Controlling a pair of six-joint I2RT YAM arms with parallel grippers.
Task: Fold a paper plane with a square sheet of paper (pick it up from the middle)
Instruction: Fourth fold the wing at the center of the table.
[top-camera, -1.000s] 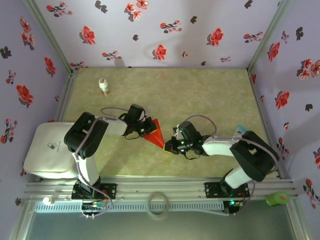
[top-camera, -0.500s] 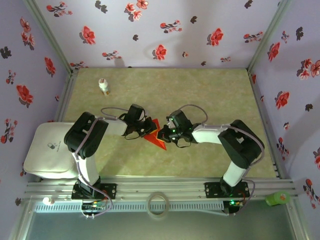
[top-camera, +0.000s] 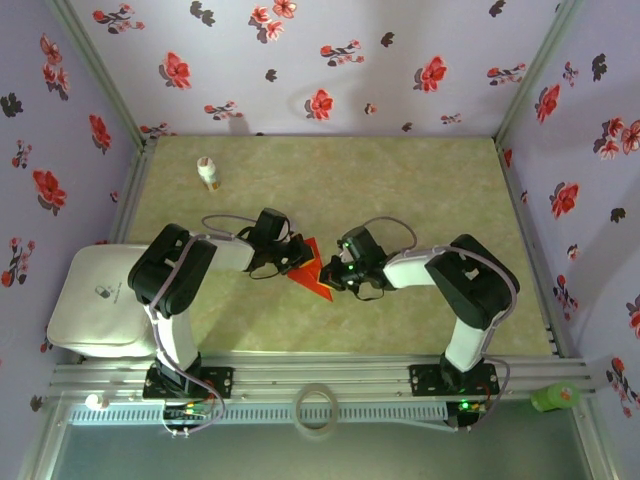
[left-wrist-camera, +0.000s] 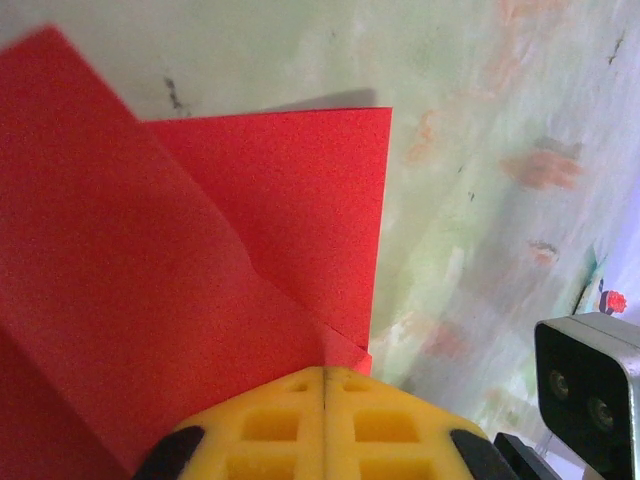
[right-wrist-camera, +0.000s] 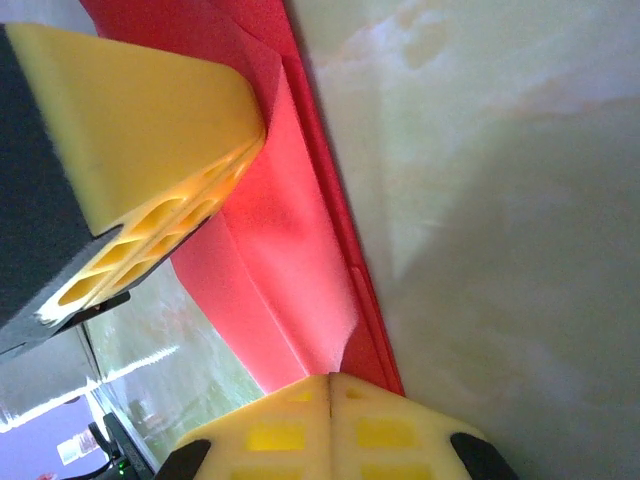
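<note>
I see the red paper sheet (top-camera: 313, 280) lying on the table (top-camera: 420, 190), a little in front of the centre, between the two arms. It is already folded into a narrow pointed shape with several layers.

The left gripper (top-camera: 297, 256) is at the same place as one second ago, at the upper left edge of the sheet. In the left wrist view its yellow fingers are together and their tips meet a crease of the paper. I cannot tell if paper is caught between them or if they only press on it.

The right gripper (top-camera: 332, 272) is what differs. One second ago it was at the lower tip of the sheet, with its arm stretched out to the right. Now it is higher, at the right edge of the sheet and very near the left gripper, and its elbow is pulled closer in. In the right wrist view its fingers (right-wrist-camera: 270, 430) are closed, and a raised flap of the red paper sheet (right-wrist-camera: 290, 260) runs up into the line where they meet, but they only press on the paper.

A small white bottle (top-camera: 208, 172) stands far from all this, near the back left corner, where it was before.
</note>
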